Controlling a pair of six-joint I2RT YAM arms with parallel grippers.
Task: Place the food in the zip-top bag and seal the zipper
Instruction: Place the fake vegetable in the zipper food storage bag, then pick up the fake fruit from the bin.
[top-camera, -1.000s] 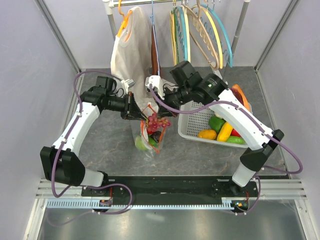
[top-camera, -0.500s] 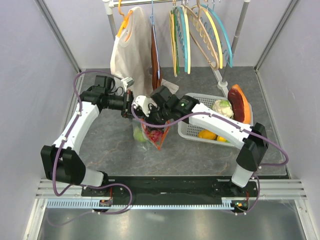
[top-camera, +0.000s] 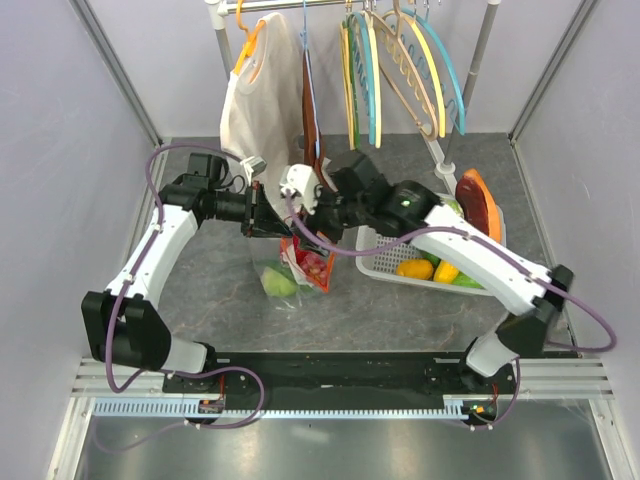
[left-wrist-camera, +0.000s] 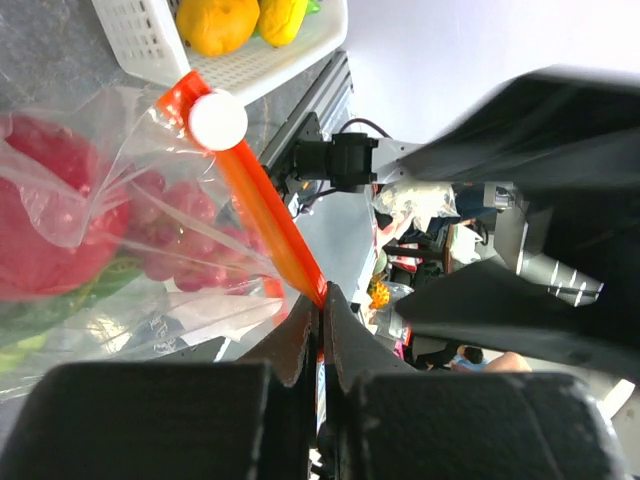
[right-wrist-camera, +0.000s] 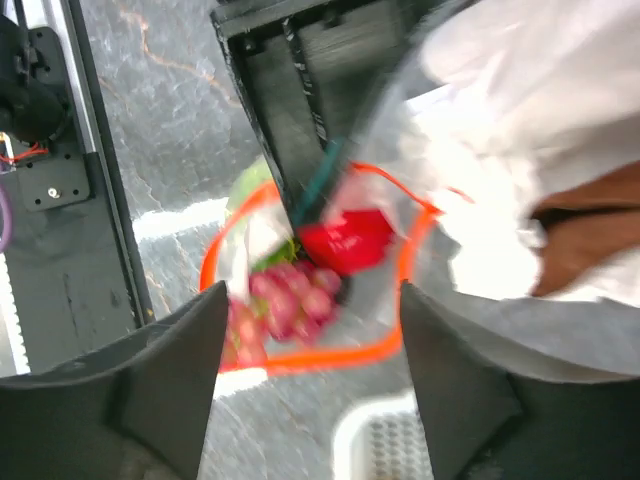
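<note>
Left tool (left-wrist-camera: 322, 308): pinched shut on the zipper (left-wrist-camera: 262, 210), holding up the zip-top bag (top-camera: 283, 272) just below it.
Right tool (right-wrist-camera: 308, 292): fingers spread wide and empty, directly above the bag's mouth.
Done: red grapes (right-wrist-camera: 292, 298), a red piece and green pieces are inside.
Left: yellow and green food (top-camera: 414, 268) lies in the white basket (top-camera: 385, 252) beside the empty tool; the mouth gapes, unsealed.
</note>
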